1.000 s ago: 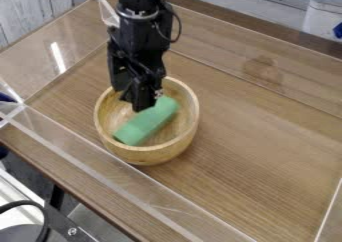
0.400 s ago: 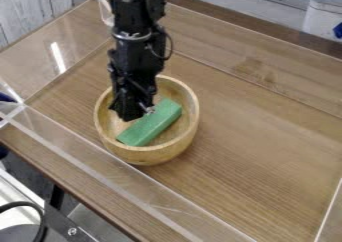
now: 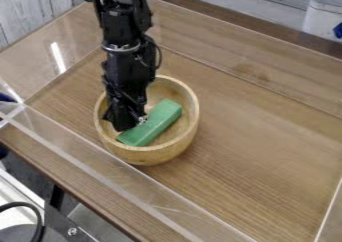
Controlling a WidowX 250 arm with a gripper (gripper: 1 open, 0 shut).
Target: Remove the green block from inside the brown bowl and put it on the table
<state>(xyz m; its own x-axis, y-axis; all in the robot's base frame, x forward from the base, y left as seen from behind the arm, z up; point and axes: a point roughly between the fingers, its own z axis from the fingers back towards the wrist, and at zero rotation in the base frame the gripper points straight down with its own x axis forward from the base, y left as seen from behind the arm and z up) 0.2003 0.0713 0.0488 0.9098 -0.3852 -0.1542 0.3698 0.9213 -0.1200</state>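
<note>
we judge the task barely begun: the green block (image 3: 151, 123) lies inside the brown bowl (image 3: 158, 152), slanting across its floor, and no part of it is on the table (image 3: 254, 136) yet. our gripper (image 3: 124, 116) points down into the bowl at the block's lower-left end, its fingers pressed together. we cannot tell whether they pinch the block's edge or only sit against it, since the block is not raised. what is left, as we see it, is the whole carry: lifting the block clear of the rim, moving it over bare tabletop, and setting it down.
</note>
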